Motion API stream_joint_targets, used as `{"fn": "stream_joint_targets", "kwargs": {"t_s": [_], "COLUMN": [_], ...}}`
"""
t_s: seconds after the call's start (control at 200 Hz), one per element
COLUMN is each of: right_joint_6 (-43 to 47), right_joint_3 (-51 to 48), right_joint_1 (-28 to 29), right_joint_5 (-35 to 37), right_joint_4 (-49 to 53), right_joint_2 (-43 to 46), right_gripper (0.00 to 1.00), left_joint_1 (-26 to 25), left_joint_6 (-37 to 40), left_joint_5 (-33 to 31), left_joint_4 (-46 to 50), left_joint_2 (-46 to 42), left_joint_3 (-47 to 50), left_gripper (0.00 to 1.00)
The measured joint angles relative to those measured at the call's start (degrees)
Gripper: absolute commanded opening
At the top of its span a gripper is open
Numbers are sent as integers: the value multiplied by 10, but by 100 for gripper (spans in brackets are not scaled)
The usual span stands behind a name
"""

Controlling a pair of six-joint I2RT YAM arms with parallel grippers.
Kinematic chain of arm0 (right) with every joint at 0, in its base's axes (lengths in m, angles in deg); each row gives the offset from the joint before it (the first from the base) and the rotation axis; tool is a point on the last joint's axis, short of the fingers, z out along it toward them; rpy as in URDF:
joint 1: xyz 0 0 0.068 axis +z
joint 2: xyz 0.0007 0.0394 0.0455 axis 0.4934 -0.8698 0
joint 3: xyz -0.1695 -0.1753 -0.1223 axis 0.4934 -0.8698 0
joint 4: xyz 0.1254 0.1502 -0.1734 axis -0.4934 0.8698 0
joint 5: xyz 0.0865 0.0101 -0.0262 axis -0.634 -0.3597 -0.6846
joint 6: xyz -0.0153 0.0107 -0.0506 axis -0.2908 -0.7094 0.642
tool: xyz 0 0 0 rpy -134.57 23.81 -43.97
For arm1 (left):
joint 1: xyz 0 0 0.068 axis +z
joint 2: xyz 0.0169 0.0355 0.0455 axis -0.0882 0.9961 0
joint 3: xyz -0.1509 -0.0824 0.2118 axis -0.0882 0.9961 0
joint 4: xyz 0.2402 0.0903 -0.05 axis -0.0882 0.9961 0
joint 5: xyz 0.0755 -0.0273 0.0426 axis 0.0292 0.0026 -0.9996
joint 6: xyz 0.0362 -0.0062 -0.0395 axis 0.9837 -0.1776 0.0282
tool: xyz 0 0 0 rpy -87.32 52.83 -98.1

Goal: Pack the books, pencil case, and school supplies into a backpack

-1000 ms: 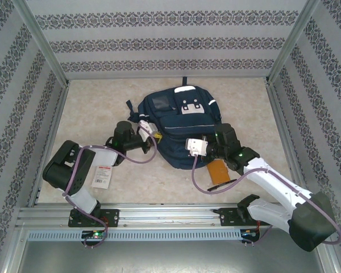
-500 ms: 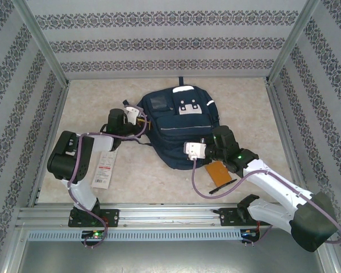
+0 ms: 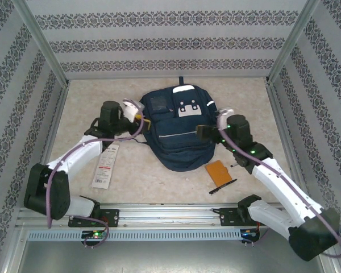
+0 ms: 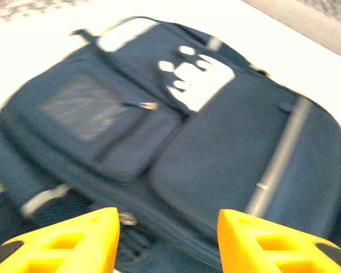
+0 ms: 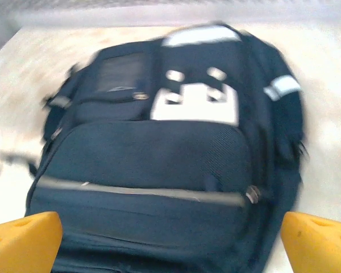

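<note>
The navy-blue backpack (image 3: 179,133) lies flat mid-table, white front patch (image 3: 188,107) facing up. My left gripper (image 3: 138,118) hovers at its left edge; in the left wrist view the yellow fingers (image 4: 74,239) stand apart over the backpack (image 4: 216,165), holding nothing. My right gripper (image 3: 204,132) is at the backpack's right side, open wide above the front pocket (image 5: 153,170). Of the school supplies, the white packet with red print (image 3: 105,165) lies left of the backpack and the black pen (image 3: 223,186) lies near the front right. The books and pencil case are out of view.
A small flat orange rectangle (image 3: 216,172) lies on the table just above the pen. Patterned walls and metal posts close in the table on three sides. A metal rail (image 3: 170,215) with the arm bases runs along the near edge.
The right gripper has drawn back from the backpack's front part toward its right side. The backpack has settled flat. The orange rectangle is now fully uncovered.
</note>
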Motion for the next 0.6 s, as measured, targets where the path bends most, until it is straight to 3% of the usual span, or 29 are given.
{"fn": "stream_joint_targets", "kwargs": {"t_s": [0.08, 0.18, 0.335, 0.43, 0.55, 0.6], "right_joint_6": [-124, -207, -240, -239, -231, -231], "right_joint_3": [-16, -50, -54, -28, -6, -6], "right_joint_1": [-67, -117, -126, -126, -125, -120], "right_joint_5": [-2, -21, -37, -28, -26, -27], "right_joint_4": [62, 132, 224, 274, 313, 328], "right_joint_2": [0, -29, -57, -68, -87, -97], "right_gripper": [95, 89, 87, 95, 98, 98], "left_joint_1": [-60, -127, -167, -181, -195, -195], "left_joint_6": [65, 138, 181, 198, 219, 223], "left_joint_5": [1, -27, -63, -91, -128, -148], "left_joint_4": [33, 53, 67, 72, 89, 94], "left_joint_2": [-7, 8, 82, 124, 181, 201], "left_joint_3": [0, 0, -37, -64, -110, -130], "left_gripper": [59, 61, 71, 75, 69, 57]}}
